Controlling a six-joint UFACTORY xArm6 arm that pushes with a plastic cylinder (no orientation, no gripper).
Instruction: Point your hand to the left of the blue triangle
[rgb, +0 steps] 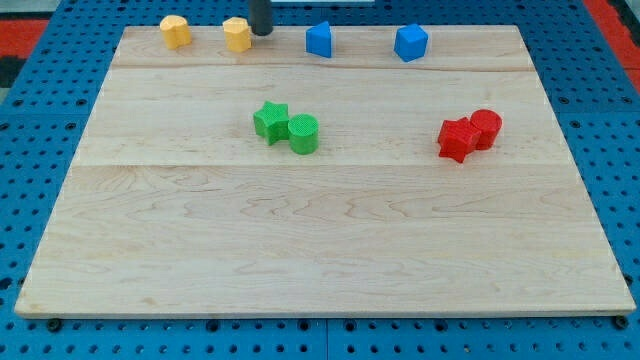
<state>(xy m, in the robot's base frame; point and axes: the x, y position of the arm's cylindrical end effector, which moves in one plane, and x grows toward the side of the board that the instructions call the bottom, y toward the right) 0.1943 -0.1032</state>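
Blue triangle near the top edge of the table, a little toward the view's left of centre. To the view's left of the blue triangle, my tip, already on the wanted side but with a clear gap between. Hard against the tip's far side, or very nearly touching, a yellow block; contact cannot be told. Farther left of the blue triangle, a second yellow block.

To the view's right of the blue triangle, another blue block, shape unclear. Below the blue triangle, toward the view's bottom, a green star touching a green cylinder. Well down and to the right, a red star-like block against a red cylinder.

Step in hand, by judgement: closing in, almost done. Next move: a short slide toward the blue triangle, stopping just beside it without a nudge.

No claw here: only a bare rod, nothing spread, nothing pinched, nothing carried.
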